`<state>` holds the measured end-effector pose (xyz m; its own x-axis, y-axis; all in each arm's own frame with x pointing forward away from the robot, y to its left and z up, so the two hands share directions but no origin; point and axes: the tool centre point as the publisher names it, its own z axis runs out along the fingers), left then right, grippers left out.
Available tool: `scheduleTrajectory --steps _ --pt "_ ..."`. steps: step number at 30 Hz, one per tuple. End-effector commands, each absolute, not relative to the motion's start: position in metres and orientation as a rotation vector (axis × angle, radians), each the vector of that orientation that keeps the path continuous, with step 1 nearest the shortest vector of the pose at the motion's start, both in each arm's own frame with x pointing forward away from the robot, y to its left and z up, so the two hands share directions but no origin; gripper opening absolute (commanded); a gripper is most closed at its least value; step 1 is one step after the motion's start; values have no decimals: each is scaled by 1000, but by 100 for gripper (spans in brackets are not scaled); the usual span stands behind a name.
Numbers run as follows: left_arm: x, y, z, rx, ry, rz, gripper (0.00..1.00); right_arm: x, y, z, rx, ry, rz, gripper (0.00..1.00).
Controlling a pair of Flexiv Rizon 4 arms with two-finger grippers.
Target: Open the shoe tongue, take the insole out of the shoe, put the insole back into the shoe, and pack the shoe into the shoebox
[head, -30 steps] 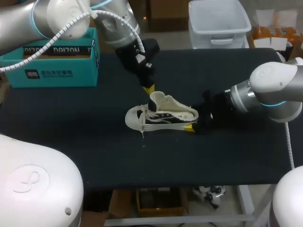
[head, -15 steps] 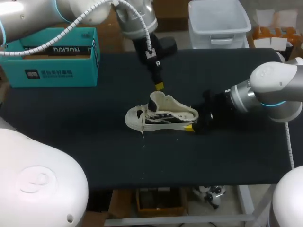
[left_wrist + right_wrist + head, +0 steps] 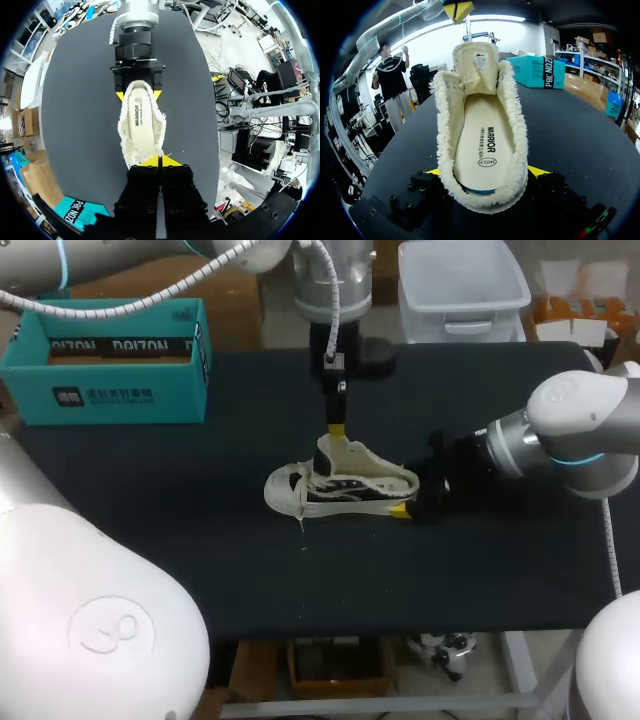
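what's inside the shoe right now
The insole lies flat inside the shoe, in view from the heel forward. Its toe end is hidden under the upright tongue.

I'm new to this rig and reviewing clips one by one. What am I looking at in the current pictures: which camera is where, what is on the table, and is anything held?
This is a robot with two arms at a dark table. The wide picture comes from a fixed camera above and behind the robot. The two round pictures come from a camera on each wrist, looking out along that arm's yellow-tipped jaws. On the table stand a pale shoe and, at the far left, a teal open-topped shoebox. The right arm has its jaws closed on the shoe's heel from both sides. The left arm hangs over the upright tongue with its jaws shut, apparently just clear of it. The insole lies inside the shoe.
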<state>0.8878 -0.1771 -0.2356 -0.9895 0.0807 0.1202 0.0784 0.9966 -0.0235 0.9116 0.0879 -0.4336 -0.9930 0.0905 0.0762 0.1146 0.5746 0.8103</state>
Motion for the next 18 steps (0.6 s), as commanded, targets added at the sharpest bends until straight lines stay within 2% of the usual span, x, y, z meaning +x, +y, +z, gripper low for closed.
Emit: scheduleTrajectory --steps 1,9,18 --pt "896 -184 -261 -130 -3002 66 0 911 85 -444 -178 -2763 -1430 0" --pt "896 -184 -281 -185 -3024 177 0 911 85 -444 -178 -2763 -1430 0" --pt "884 -207 -318 -341 -3063 128 0 911 85 -444 -178 -2763 -1430 0"
